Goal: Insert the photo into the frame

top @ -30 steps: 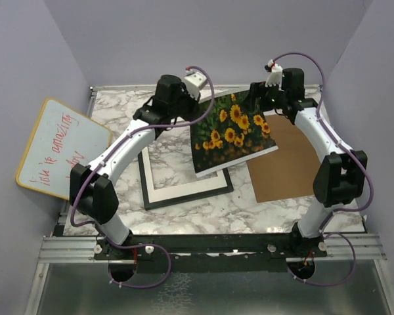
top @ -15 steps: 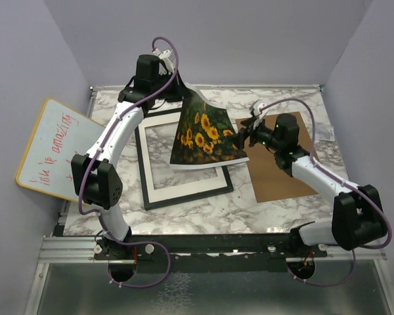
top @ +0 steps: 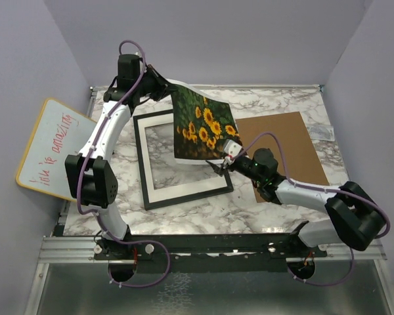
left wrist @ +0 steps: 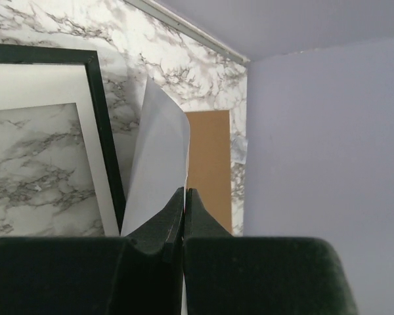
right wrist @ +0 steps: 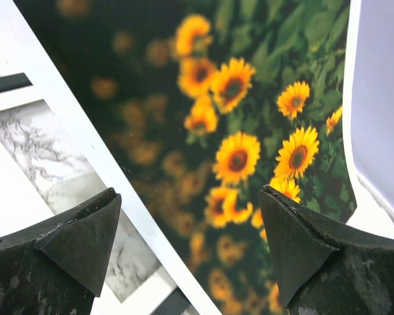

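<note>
Left gripper (left wrist: pixel 184 213): clamped tight on the far corner of the photo (left wrist: pixel 159 154), no gap between the black fingers (left wrist: pixel 152 239). From that wrist, only the plain white back in sight, curling away from the pinch and standing on edge. Beyond the sheet, a black rail of the frame (left wrist: pixel 104 125), the white mat (left wrist: pixel 39 82) inside it, and a strip of the brown backing board (left wrist: pixel 207 164) on the marble table (left wrist: pixel 184 72).

Right gripper (right wrist: pixel 189 197): spread wide, closed on nothing, with the sunflower side of the photo (right wrist: pixel 236 131) filling the space beyond the two fingertips (right wrist: pixel 85 230). Cannot tell from that wrist whether touching the sheet.

From above: left gripper (top: pixel 163 88) over the far side of the table (top: pixel 262 210), right gripper (top: pixel 218 164) low beside the photo's near right corner. Photo (top: pixel 203 125) up in the air and bowed, printed face toward the right arm, hanging over the right side of the frame (top: pixel 184 198), not flat inside it. Frame flat on the marble, mat (top: pixel 159 191) in it. Backing board (top: pixel 282 147) flat just right of the frame. Yellow-rimmed whiteboard (top: pixel 62 147) tilted off the table's left edge
</note>
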